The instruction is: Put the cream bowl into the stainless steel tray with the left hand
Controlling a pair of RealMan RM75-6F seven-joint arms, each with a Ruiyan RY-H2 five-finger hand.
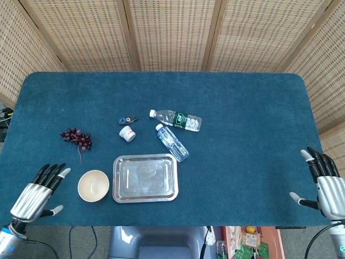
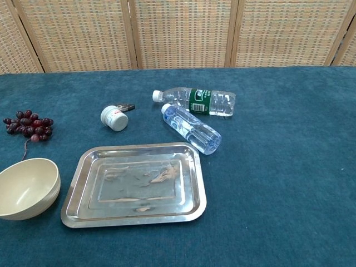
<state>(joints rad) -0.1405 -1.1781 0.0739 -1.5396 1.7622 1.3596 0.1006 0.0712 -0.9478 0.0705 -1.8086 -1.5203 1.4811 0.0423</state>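
Observation:
The cream bowl (image 1: 93, 185) (image 2: 25, 188) stands upright and empty on the blue table, just left of the stainless steel tray (image 1: 145, 177) (image 2: 135, 184), which is also empty. In the head view my left hand (image 1: 38, 190) hovers over the table's front left corner, fingers spread and holding nothing, a short gap left of the bowl. Open too is my right hand (image 1: 322, 182), which hangs at the table's front right edge, far from both. The chest view shows neither hand.
A bunch of dark grapes (image 1: 76, 138) lies behind the bowl. A small white jar (image 1: 127, 133) and a small dark object (image 1: 128, 120) lie behind the tray. Two clear water bottles (image 1: 175, 119) (image 1: 172, 142) lie on their sides at the tray's far right corner.

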